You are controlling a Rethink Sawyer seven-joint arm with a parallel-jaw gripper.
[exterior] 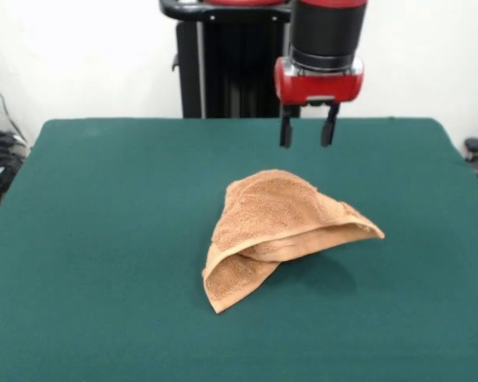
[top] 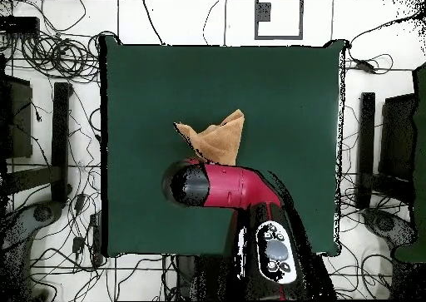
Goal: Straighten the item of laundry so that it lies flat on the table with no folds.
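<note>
The orange-tan towel (exterior: 279, 231) lies crumpled and folded over itself near the middle of the dark green table (exterior: 103, 239), one corner sticking out to the right and a lower layer showing at its front. In the overhead view the towel (top: 218, 139) shows partly, its near part hidden under the arm. My gripper (exterior: 308, 130) hangs above the table just behind the towel, open and empty, its two black fingers (exterior: 286, 129) apart and clear of the cloth. In the overhead view the gripper is hidden under the red and black arm (top: 225, 190).
The robot's black pedestal (exterior: 223, 72) stands behind the table's far edge. Cables and equipment lie on the floor around the table (top: 50, 107). Bare green cloth (top: 283, 99) surrounds the towel on all sides.
</note>
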